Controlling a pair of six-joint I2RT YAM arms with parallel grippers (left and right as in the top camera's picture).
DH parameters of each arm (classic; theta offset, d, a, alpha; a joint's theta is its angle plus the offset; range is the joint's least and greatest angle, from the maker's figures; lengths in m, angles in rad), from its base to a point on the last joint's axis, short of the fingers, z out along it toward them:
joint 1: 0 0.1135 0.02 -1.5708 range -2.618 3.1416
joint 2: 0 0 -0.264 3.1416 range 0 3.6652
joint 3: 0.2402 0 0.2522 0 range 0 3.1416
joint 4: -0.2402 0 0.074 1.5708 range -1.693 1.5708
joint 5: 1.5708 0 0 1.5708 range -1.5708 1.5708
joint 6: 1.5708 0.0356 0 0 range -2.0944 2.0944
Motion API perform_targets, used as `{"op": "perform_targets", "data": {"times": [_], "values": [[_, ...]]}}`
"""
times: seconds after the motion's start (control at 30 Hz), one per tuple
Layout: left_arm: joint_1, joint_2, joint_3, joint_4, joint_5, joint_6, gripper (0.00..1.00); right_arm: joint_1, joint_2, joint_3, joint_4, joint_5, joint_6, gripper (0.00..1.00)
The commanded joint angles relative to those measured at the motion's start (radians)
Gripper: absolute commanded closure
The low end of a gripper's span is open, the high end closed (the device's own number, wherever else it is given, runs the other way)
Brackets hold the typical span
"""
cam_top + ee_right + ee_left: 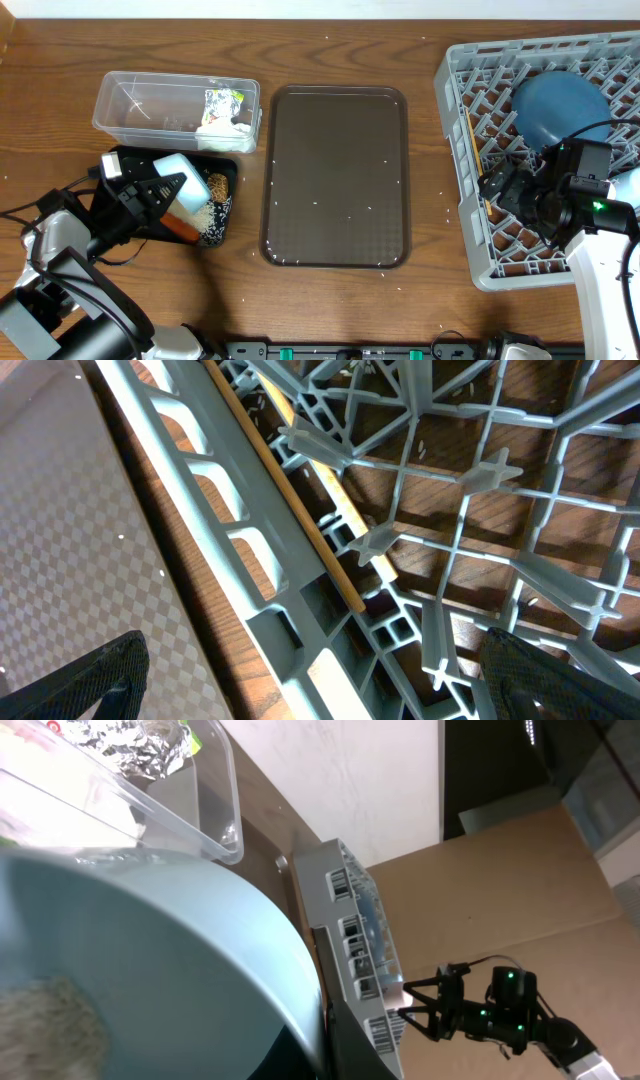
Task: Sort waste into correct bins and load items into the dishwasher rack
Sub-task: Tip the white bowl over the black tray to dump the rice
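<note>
My left gripper (170,188) is shut on a pale blue cup (190,172), held tilted over the black tray (222,165). In that tray lie a carrot (182,229), rice (205,213) and a brown lump (217,186). Close up, the cup (150,950) fills the lower left of the left wrist view, and the jaw tips show at the bottom edge. The clear tub (140,105) holds the wrapper (224,102) and napkin (222,128). My right gripper (492,186) hangs open over the left rim of the grey rack (470,240); its fingers (100,680) are wide apart. Chopsticks (290,510) lie inside the rack, along that rim. The dark blue dish (560,105) sits in the rack.
A dark brown serving tray (335,175) lies mid-table, scattered with rice grains. A white rounded shape (625,190) shows at the rack's right, partly behind my right arm. From the left wrist, the clear tub (200,790) and the rack (355,940) are in view.
</note>
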Motion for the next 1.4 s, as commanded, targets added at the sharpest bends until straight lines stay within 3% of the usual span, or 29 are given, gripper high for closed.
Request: {"op": "perform_targets", "data": {"times": [0.0,0.1,0.17,0.27,0.33,0.43,0.5,0.53,0.6,0.77,0.97,1.37], "values": [[0.005,0.002,-0.014,-0.010,0.006,0.076,0.94,-0.003,0.000,-0.002,-0.003,0.006,-0.009,0.01],[0.006,0.004,-0.016,-0.024,0.025,0.058,0.94,-0.003,0.000,-0.002,-0.001,0.005,-0.008,0.01],[0.004,0.004,-0.016,-0.010,0.022,0.107,0.94,-0.003,0.000,-0.002,-0.005,0.006,-0.008,0.01],[0.006,0.001,-0.016,-0.019,0.031,0.036,0.94,-0.003,0.000,-0.002,-0.008,0.005,-0.008,0.01],[0.000,0.001,-0.019,-0.019,0.000,0.100,0.94,-0.003,0.000,-0.002,-0.014,0.006,-0.008,0.01],[-0.001,0.001,-0.019,-0.068,0.030,0.029,0.94,-0.003,0.000,-0.002,-0.013,0.006,-0.008,0.01],[-0.003,-0.001,-0.020,-0.053,-0.059,0.150,0.94,-0.003,0.000,-0.002,-0.013,0.006,-0.008,0.01],[-0.003,0.000,-0.020,-0.035,-0.104,0.134,0.94,-0.003,0.000,-0.002,-0.012,0.005,-0.008,0.01],[-0.002,0.003,-0.021,-0.053,-0.041,0.060,0.94,-0.003,0.000,-0.002,-0.010,0.006,-0.008,0.01],[-0.011,0.002,-0.021,-0.066,0.016,0.120,0.94,-0.003,0.000,-0.002,-0.011,0.006,-0.008,0.01],[-0.021,0.002,-0.021,-0.068,-0.023,0.176,0.94,-0.003,0.000,-0.002,-0.015,0.006,-0.009,0.01],[-0.071,-0.005,-0.021,-0.143,-0.056,0.165,0.94,-0.003,0.000,-0.002,-0.011,0.005,-0.008,0.01]]}}
